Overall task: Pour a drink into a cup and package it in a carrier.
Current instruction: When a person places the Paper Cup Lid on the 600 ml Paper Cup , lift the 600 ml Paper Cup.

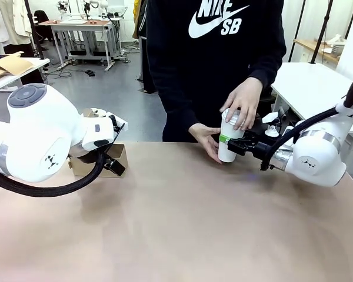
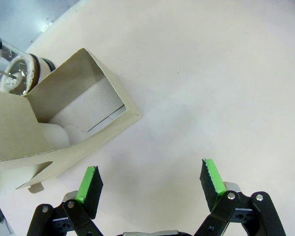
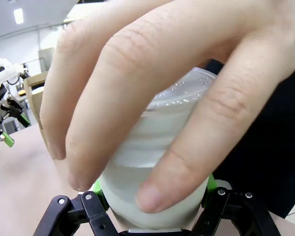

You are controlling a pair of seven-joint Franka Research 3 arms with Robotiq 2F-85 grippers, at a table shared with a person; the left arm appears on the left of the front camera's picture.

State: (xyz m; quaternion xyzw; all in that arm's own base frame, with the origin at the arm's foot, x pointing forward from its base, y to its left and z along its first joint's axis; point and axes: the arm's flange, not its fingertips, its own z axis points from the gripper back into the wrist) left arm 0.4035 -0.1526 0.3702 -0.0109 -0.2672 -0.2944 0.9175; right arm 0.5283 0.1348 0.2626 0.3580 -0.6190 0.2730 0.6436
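Tan surface (image 1: 182, 229), workshop tables (image 1: 82, 26) beyond. The right fingers (image 1: 224, 138) clench the cup (image 1: 227, 154); the left fingers (image 2: 90, 183) are spread, their wrist view looking into the carrier (image 2: 83, 110).

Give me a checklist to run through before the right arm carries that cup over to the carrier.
1. Right gripper shut on the cup: ok.
2. Lid fully seated: cannot tell, because the person's hand covers it.
3. Person clear of the cup: not ok. That hand presses on top and the other hand is at the base.
4. Left gripper open and holding nothing: ok.
5. Carrier pocket open and free: ok for the pocket seen from the left wrist.
6. Drink level inside the cup: cannot tell.
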